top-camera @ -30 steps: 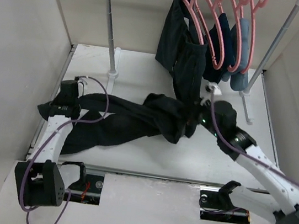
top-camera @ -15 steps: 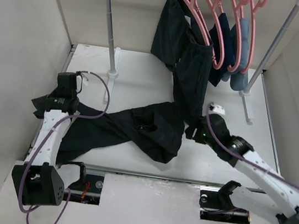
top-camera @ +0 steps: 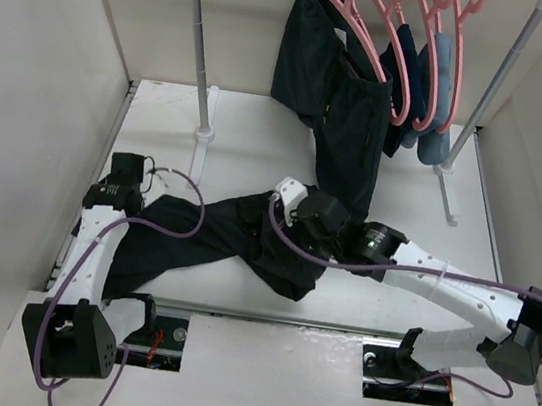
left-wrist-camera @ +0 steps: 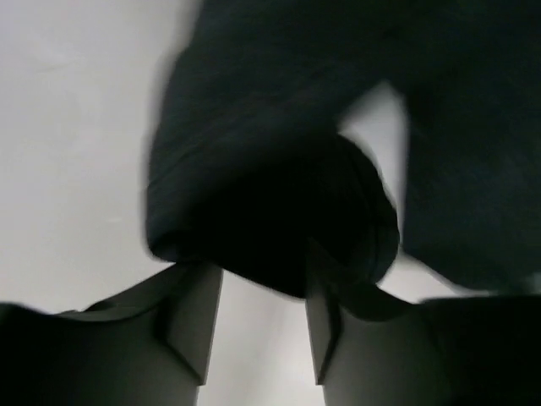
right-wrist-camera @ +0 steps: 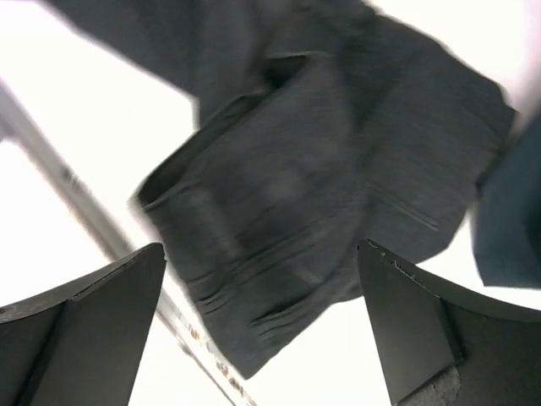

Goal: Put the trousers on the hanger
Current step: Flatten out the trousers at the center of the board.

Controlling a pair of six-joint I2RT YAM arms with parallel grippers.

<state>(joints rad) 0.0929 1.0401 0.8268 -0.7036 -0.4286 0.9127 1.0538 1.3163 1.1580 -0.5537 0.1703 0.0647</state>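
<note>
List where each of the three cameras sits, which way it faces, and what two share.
Top external: above and behind the bases, looking down on the table, the trousers, the left gripper and right gripper.
Left wrist: on the left arm, looking down past its own fingers at a trouser leg end.
Right wrist: on the right arm, looking down between wide-open fingers at bunched trousers.
Shared: every view shows the trousers.

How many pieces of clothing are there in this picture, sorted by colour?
Black: 2, the trousers on the table and a shorter garment hanging on the rack
Navy: 1, a small navy garment
Light blue: 1, a small light-blue garment
Total: 4
</note>
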